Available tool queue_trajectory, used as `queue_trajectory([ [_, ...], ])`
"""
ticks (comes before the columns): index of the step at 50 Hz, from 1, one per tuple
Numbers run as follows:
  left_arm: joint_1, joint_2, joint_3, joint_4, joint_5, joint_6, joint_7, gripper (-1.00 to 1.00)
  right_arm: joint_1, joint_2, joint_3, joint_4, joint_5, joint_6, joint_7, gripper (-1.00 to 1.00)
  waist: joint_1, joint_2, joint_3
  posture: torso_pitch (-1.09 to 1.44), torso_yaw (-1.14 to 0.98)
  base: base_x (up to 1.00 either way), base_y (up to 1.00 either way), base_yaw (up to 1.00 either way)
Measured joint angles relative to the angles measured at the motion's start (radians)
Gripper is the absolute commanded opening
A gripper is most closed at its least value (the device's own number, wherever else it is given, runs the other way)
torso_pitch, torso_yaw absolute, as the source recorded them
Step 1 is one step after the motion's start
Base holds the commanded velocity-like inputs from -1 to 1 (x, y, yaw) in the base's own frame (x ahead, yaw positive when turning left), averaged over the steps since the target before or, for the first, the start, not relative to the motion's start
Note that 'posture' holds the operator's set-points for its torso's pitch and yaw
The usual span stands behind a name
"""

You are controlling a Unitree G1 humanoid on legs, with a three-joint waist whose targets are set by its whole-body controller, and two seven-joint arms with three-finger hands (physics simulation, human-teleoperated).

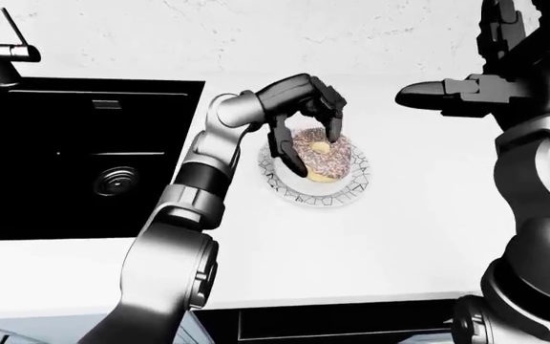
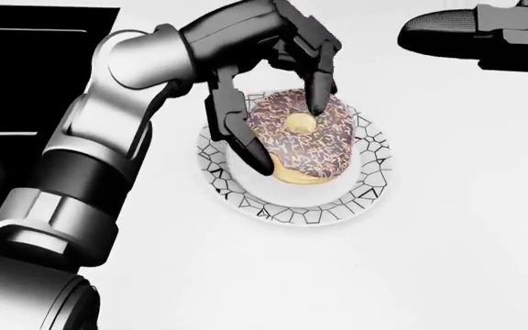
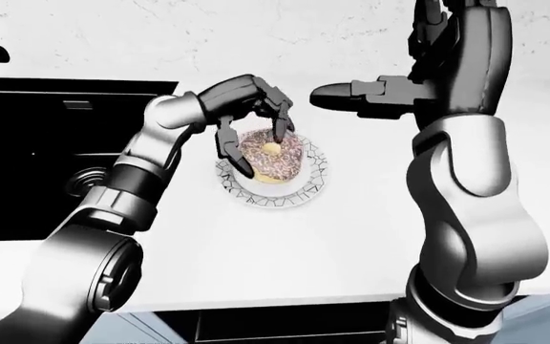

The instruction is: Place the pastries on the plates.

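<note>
Black left hand (image 2: 273, 89) grips the sprinkled doughnut (image 2: 303, 137) over the plate (image 2: 369, 179).

- The doughnut (image 2: 303, 137) is held above the plate (image 2: 374, 182), tilted.
- The left hand (image 2: 273, 82) stands over the plate's upper-left.
- The sink (image 1: 75, 165) lies left of the plate, set in the counter (image 1: 399, 236).

Both arms are smooth, rounded silver-grey metal shells joined by dark bands at the joints. The left hand (image 2: 264, 65) is glossy black, with three thick, blocky, segmented fingers. The right hand (image 3: 380, 97) is the same glossy black, with tapered, rounded fingertips.
</note>
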Motion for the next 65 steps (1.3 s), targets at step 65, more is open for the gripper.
queue_trajectory([
  [65,0.461,0.120,0.106,-1.442,-0.332,0.990,0.706,1.00,0.043,0.100,0.065,0.001,-0.086,-0.052,0.058,1.00,-0.039,-0.023,0.013,0.00,0.00,-0.16,0.03,0.00],
])
